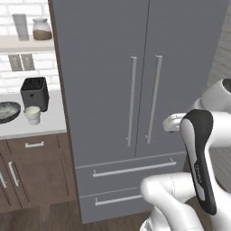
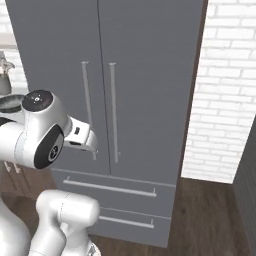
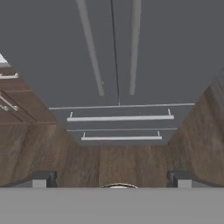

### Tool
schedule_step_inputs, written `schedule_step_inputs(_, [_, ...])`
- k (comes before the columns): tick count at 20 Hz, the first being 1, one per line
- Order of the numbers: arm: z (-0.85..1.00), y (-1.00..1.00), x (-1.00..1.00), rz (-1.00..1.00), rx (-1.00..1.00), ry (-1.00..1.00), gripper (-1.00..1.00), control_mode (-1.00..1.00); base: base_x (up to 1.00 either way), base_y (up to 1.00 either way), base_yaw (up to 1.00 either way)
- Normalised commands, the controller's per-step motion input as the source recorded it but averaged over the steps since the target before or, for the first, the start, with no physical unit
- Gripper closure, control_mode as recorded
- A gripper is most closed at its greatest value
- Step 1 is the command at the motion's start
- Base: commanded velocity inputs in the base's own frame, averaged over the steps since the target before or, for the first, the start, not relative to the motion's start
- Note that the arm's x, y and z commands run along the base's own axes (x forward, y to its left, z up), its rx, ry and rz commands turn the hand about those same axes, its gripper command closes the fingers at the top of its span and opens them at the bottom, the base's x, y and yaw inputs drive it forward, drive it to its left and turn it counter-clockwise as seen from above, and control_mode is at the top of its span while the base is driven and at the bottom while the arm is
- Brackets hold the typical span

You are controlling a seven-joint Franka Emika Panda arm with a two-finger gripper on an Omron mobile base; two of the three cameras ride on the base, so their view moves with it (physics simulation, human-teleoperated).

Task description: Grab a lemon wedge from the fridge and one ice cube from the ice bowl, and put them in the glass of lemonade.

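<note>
The fridge [image 1: 108,81] stands straight ahead with both doors shut, its two long silver handles [image 1: 132,101] side by side above two drawers [image 1: 135,169]. The lemon wedge is hidden. On the white counter [image 1: 52,122] to the left sit the ice bowl [image 1: 8,112] and, beside it, the glass of lemonade [image 1: 32,114]. My gripper [image 3: 112,178] is open with nothing between its fingertips [image 3: 43,178]. It points down at the fridge's drawers [image 3: 120,118] and the floor. The white hand [image 1: 173,122] hovers in front of the fridge's middle, well back from both handles.
A black toaster [image 1: 35,92] stands behind the cup. A shelf above holds a jar [image 1: 41,29] and a tall glass [image 1: 20,26]. Brown cabinets [image 1: 36,171] run under the counter. A white brick wall [image 2: 225,100] flanks the fridge's right, over wooden floor [image 2: 210,215].
</note>
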Motion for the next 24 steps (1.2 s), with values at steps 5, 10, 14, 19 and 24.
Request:
schedule_step_inputs(5, [0.00, 0.00, 0.00, 0.00, 0.00, 0.00, -1.00, 1.00, -0.32, -0.02, -0.01])
schedule_step_inputs(10, [0.39, 0.00, 0.10, 0.00, 0.00, -0.04, -1.00, -1.00, 0.03, 0.00, 0.00])
schedule_step_inputs(14, [0.64, -0.01, 0.00, -0.01, -0.01, -0.05, -1.00, -1.00, 0.00, 0.00, 0.00])
schedule_step_inputs(19, [0.37, -0.02, 0.10, -0.23, -0.05, 0.13, -1.00, -1.00, 0.00, 0.00, 0.00])
schedule_step_inputs(24, [0.06, -0.25, 0.23, -0.10, -0.01, 0.12, -1.00, -1.00, 0.00, 0.00, 0.00])
